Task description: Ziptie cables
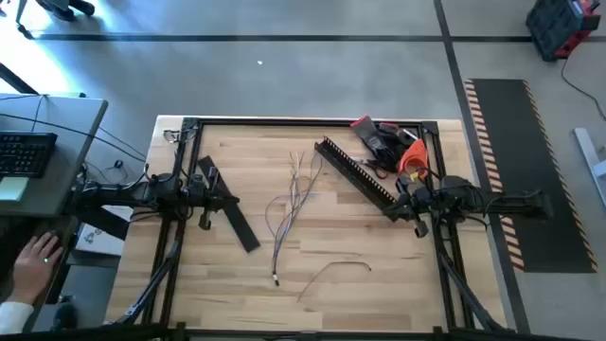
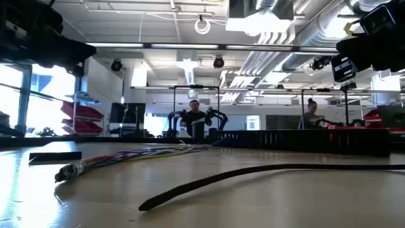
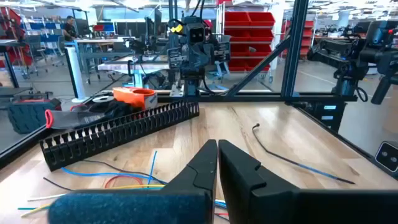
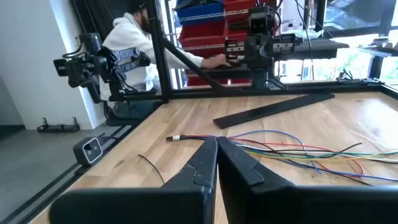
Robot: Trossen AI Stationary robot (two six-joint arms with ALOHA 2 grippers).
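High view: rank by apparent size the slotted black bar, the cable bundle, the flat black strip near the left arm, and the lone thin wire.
1. cable bundle and slotted black bar: similar in length, too close to rank
2. flat black strip
3. lone thin wire: shorter and thinner than the strip

Place: a robotics lab or industrial workshop, open-plan.
Ceiling: bare ducts (image 2: 278,47) and pipes with strip lights.
Storage: racks of red bins (image 3: 249,28) beyond the table's far edge.
Other stations: more robot arms (image 2: 215,117) on frames, people working at them.
Floor: grey concrete, a hazard-striped mat (image 1: 516,170) off the table's right edge.
Desk: keyboard (image 1: 24,152) off the left edge, a person's hand (image 1: 38,254) beside it.
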